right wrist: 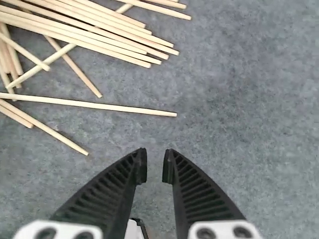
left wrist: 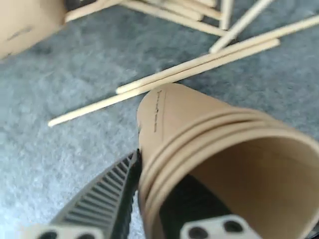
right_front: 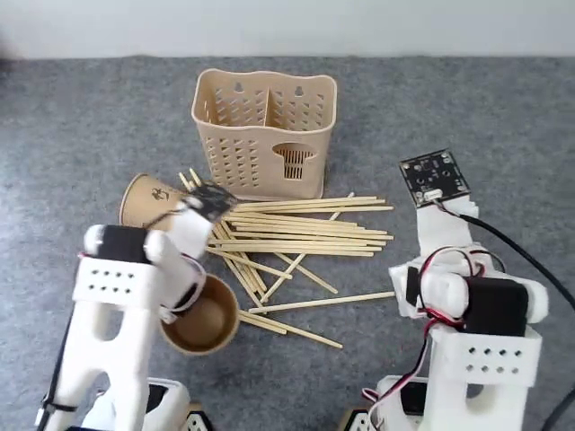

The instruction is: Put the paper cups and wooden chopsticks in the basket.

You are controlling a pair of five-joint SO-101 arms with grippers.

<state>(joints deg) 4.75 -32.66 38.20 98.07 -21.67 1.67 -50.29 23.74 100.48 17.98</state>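
Grey felt tabletop (right_front: 503,108): left gripper (left wrist: 155,174) pinches brown paper cups (left wrist: 199,124), whose nested rims the wrist view reveals; right gripper (right wrist: 154,167) hangs slightly parted, empty, beside pale wooden chopsticks (right wrist: 89,103).

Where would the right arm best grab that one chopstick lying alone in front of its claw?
Probably on the half of the lone chopstick away from the pile, coming straight down, right gripper turned so its fingers close across the thin width. The stick lies flat on the grey mat with bare mat on both sides there.
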